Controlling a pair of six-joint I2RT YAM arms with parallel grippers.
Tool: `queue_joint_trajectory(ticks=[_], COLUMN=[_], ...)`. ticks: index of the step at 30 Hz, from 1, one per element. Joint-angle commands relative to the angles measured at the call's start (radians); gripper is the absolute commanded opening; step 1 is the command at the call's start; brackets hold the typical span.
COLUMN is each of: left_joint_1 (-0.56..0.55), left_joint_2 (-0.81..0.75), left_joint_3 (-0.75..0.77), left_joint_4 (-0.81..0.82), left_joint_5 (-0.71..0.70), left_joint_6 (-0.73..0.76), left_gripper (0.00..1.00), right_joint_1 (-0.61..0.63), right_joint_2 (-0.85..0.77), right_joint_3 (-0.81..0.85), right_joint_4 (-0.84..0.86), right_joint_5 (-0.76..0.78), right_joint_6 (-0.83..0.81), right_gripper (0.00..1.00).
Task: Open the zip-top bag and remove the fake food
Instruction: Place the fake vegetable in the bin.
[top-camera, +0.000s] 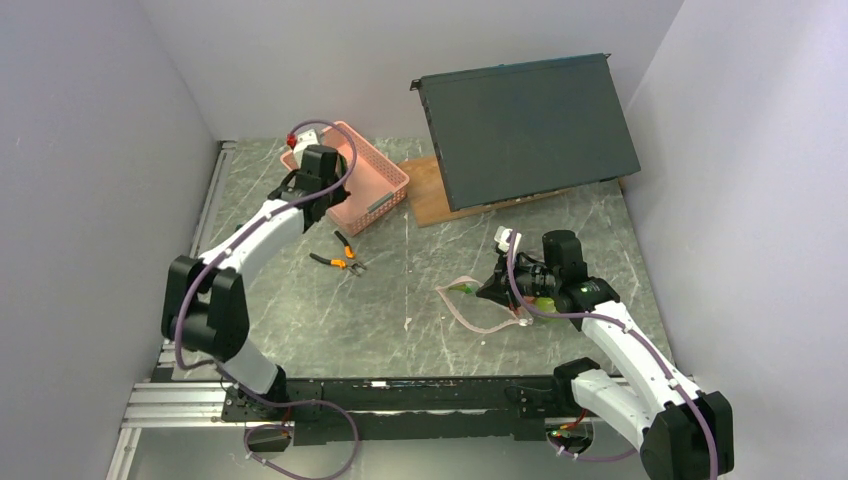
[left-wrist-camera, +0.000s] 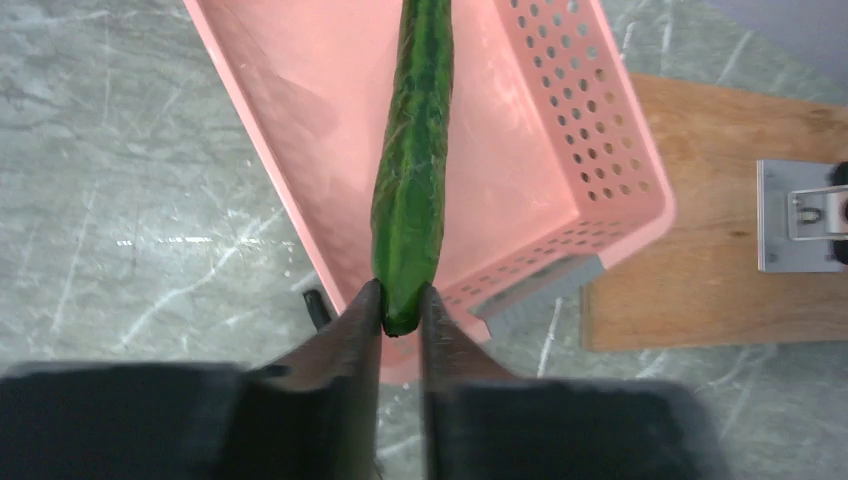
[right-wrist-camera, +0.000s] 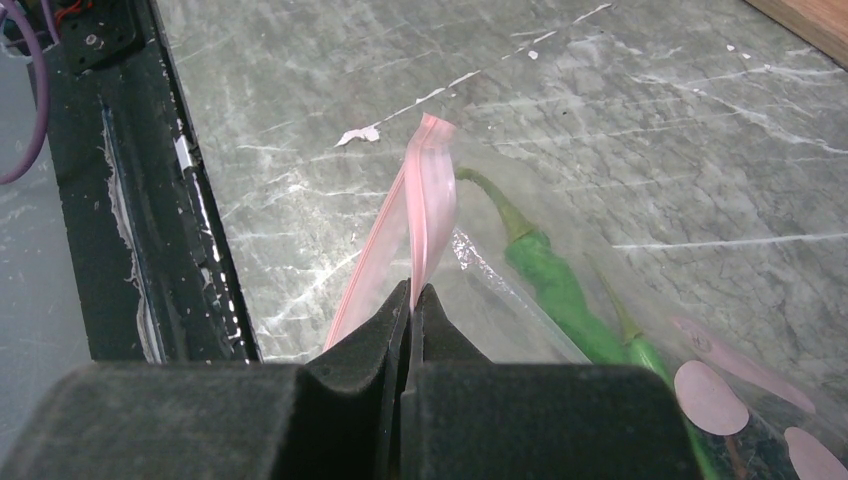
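Note:
My left gripper (left-wrist-camera: 401, 305) is shut on the near end of a green cucumber (left-wrist-camera: 415, 160) and holds it over the pink basket (left-wrist-camera: 290, 110); in the top view this gripper (top-camera: 312, 170) sits at the basket (top-camera: 375, 178). My right gripper (right-wrist-camera: 412, 296) is shut on the pink zip strip (right-wrist-camera: 428, 205) of the clear zip-top bag (right-wrist-camera: 600, 300). A long curved green pepper (right-wrist-camera: 550, 280) lies inside the bag, with pale round spots (right-wrist-camera: 708, 396) on the plastic. In the top view the bag (top-camera: 480, 300) lies left of the right gripper (top-camera: 512, 290).
Orange-handled pliers (top-camera: 338, 260) lie on the marble table between the basket and the bag. A wooden board (top-camera: 430, 195) holds a tilted dark panel (top-camera: 528, 125) at the back. Grey walls enclose the table. A black rail (right-wrist-camera: 140, 200) runs along the near edge.

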Motion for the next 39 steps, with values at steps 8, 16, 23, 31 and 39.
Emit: queue_joint_trajectory(ticks=[8,16,23,31,39], left_joint_1=[0.088,0.089,0.089,0.068,-0.155], left_joint_2=[0.186,-0.083,-0.305,-0.491,-0.639], left_joint_3=[0.226,-0.052,-0.313,-0.518,-0.626], left_joint_4=[-0.091,0.142,0.336,0.460,0.475], left_joint_5=[0.147,0.291,0.571,0.797,0.760], left_joint_6=[-0.004,0.153,0.199,0.130,0.157], left_gripper=[1.00,1.00,1.00,0.94,0.94], right_joint_1=[-0.006,-0.008,-0.012,-0.020,-0.023], right_joint_2=[-0.016,-0.010,-0.015,-0.019,-0.014], right_joint_3=[0.024,0.024,0.024,0.027,0.028], right_joint_4=[0.011,0.009,0.004,-0.004,-0.008], right_joint_5=[-0.022,-0.027,-0.029,-0.037,-0.043], right_joint_6=[-0.022,-0.025,-0.033,-0.045,-0.050], right_gripper=[0.00,0.00,0.00,0.00,0.00])
